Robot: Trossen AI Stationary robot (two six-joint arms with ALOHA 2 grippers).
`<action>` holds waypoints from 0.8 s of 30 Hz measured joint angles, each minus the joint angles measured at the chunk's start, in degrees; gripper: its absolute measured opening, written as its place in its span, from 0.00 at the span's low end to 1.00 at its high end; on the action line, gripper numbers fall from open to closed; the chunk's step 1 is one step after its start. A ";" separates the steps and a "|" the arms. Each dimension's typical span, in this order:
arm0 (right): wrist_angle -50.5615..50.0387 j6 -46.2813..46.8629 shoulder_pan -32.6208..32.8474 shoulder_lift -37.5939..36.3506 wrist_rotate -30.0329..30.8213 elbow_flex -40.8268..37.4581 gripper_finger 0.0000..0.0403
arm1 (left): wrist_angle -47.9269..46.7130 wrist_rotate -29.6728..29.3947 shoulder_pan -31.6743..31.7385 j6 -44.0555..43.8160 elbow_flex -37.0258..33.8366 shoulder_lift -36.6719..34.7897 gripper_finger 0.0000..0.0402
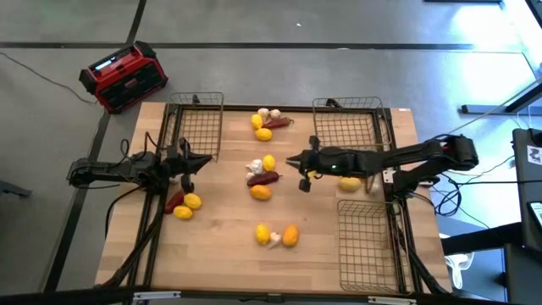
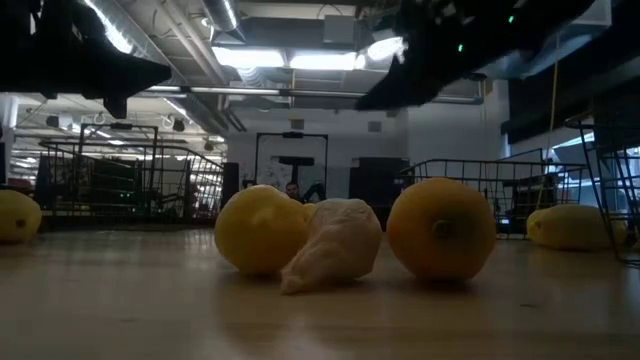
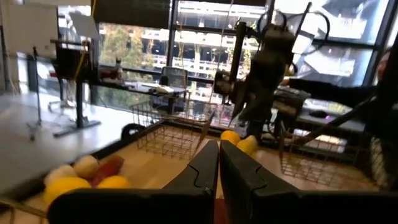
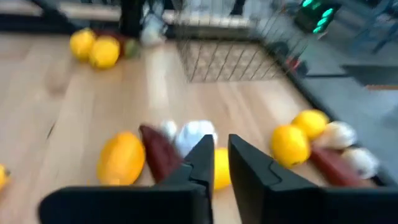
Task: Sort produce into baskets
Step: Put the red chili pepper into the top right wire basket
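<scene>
Produce lies in clusters on the wooden table (image 1: 220, 254): lemons, garlic and a dark red piece at the centre (image 1: 262, 175), more at the far edge (image 1: 266, 122), near left (image 1: 185, 203) and near middle (image 1: 278, 235). My left gripper (image 1: 203, 163) hovers shut and empty left of the centre cluster; it also shows in the left wrist view (image 3: 219, 163). My right gripper (image 1: 293, 161) hovers right of that cluster with only a narrow gap between its fingers and is empty (image 4: 221, 155). Three wire baskets stand at far left (image 1: 196, 127), far right (image 1: 347, 127) and near right (image 1: 366, 246).
A red-and-black box (image 1: 124, 76) sits on the floor beyond the table's far left corner. A few yellow pieces lie under my right arm. In the low view a lemon (image 2: 262, 228), a garlic bulb (image 2: 335, 245) and an orange fruit (image 2: 442, 228) lie close together.
</scene>
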 joint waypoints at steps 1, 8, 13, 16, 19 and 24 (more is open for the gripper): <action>0.22 0.01 -0.04 1.22 -0.94 0.00 0.17 | 0.00 0.02 -0.08 -2.03 0.00 0.00 0.03; -4.81 0.56 -0.01 8.68 -8.09 5.31 0.42 | -0.18 0.39 -0.11 -8.39 0.00 0.00 0.03; -11.70 0.58 0.00 14.40 -9.91 11.63 0.53 | -0.24 0.42 -0.11 -8.48 0.00 0.00 0.03; -14.89 1.20 0.00 17.34 -9.84 15.22 0.56 | -0.24 0.68 -0.11 -8.47 0.00 0.00 0.03; -17.28 1.92 -0.31 20.05 -8.85 18.10 0.57 | -0.33 1.34 -0.11 -7.48 0.00 0.00 0.03; -18.19 3.74 -1.39 24.22 -8.49 21.76 0.57 | -0.82 1.54 -0.11 -9.19 0.00 0.00 0.03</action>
